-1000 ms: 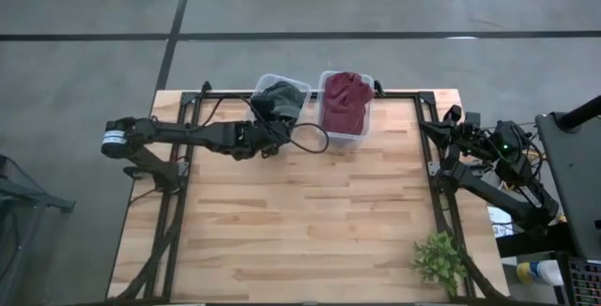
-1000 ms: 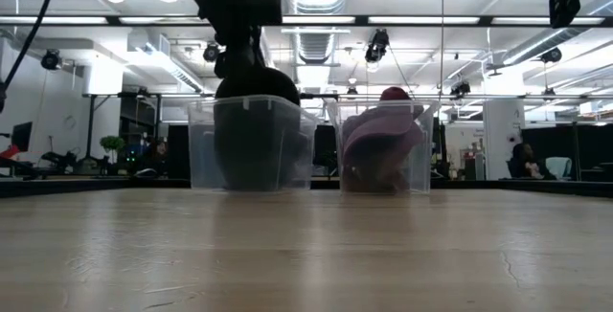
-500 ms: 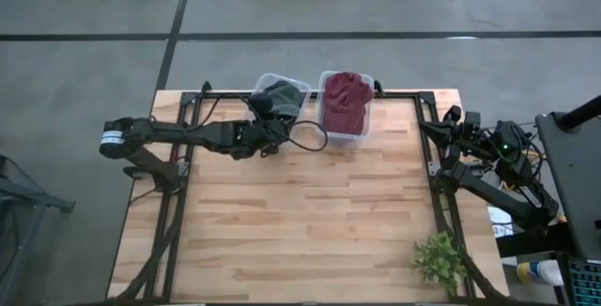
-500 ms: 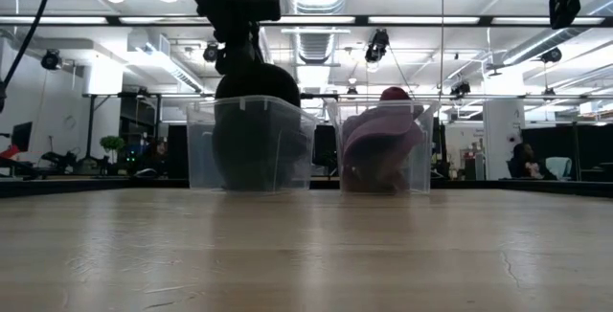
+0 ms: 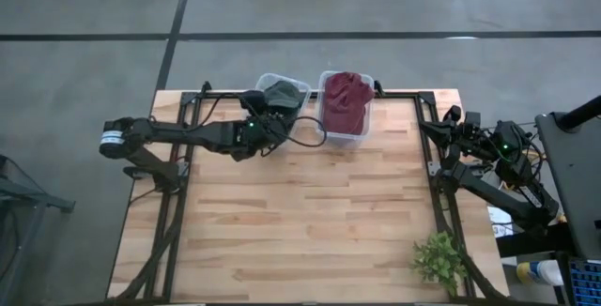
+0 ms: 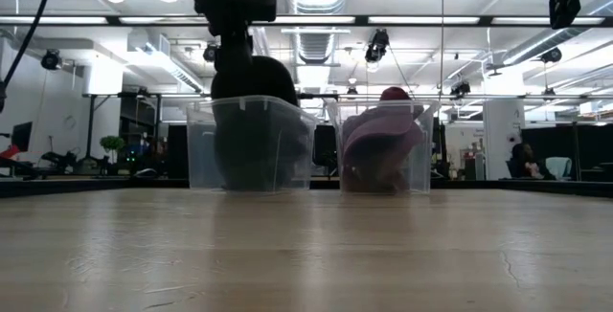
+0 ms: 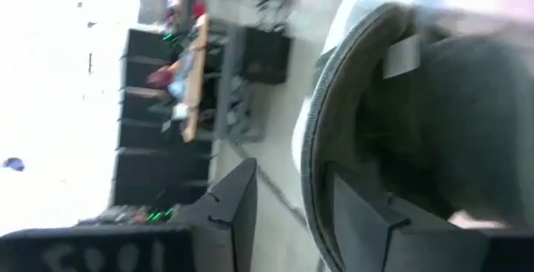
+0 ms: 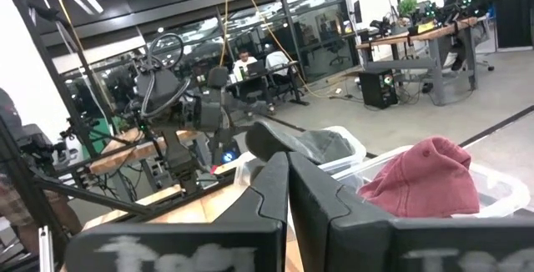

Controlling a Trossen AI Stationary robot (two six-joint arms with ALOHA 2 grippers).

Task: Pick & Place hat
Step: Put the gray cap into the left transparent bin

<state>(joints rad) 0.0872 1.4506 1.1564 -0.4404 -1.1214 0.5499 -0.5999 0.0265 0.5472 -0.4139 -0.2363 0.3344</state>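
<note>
A grey hat [image 5: 280,90] lies in the left clear bin [image 5: 299,84] at the table's far edge, and its crown [image 6: 251,78] rises above the bin's rim. A maroon hat [image 5: 345,101] fills the right clear bin [image 5: 346,143] beside it. My left gripper [image 5: 266,118] reaches in from the table's left and is open at the grey hat's near side. In the left wrist view my left gripper [image 7: 292,172] has the hat's brim edge [image 7: 310,151] running between its fingers. My right gripper [image 5: 453,116] waits shut at the table's right edge. My left gripper has a finger [image 7: 238,209] on each side of the grey hat's brim edge [image 7: 307,188]. I cannot tell whether either finger touches it. The hat rests in its bin.
A black cable loop [image 5: 312,139] hangs from my left arm above the table next to the bins. A small green plant [image 5: 438,261] stands at the near right corner. Bare wooden tabletop [image 5: 300,212] stretches from the bins to the near edge. Beyond the table is an office room.
My left gripper has drawn back slightly toward the table's left edge. The grey hat has shifted in its bin. Its crown now stands a little higher and further left in the low view, and more of its grey top shows from above.
</note>
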